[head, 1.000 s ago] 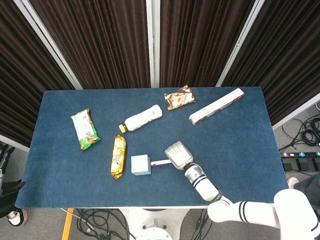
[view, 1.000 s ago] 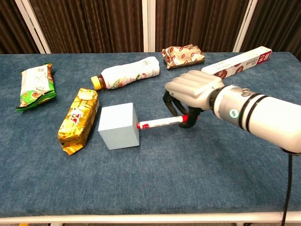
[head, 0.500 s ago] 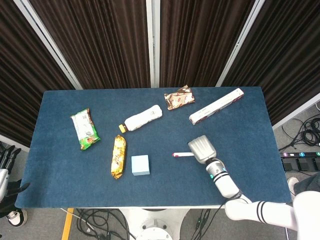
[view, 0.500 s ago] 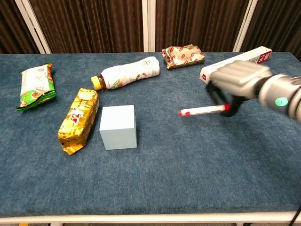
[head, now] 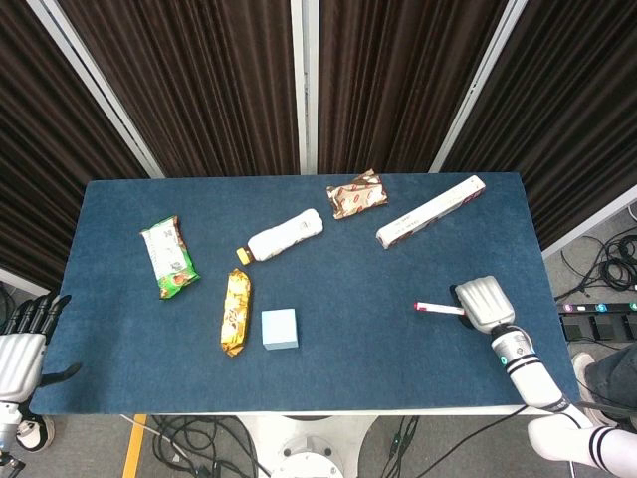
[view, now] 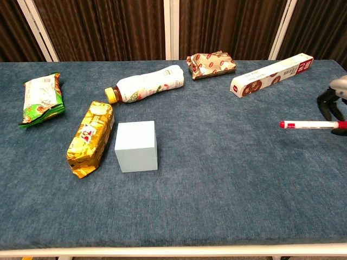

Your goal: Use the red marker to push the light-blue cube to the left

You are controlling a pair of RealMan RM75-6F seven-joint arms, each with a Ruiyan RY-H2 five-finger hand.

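Note:
The light-blue cube sits on the blue table, just right of a gold snack packet. My right hand is far to the right, near the table's right edge, and holds the red-and-white marker with its tip pointing left. A wide gap of bare cloth lies between the marker tip and the cube. My left hand hangs off the table's left edge with its fingers spread, holding nothing.
A white bottle with a yellow cap lies behind the cube. A green snack bag is at the left, a brown wrapper and a long white box at the back right.
My right hand has drawn the marker away from the cube, moving far to the right. The cube stayed where it was pushed. My left hand has moved further into view at the left edge.

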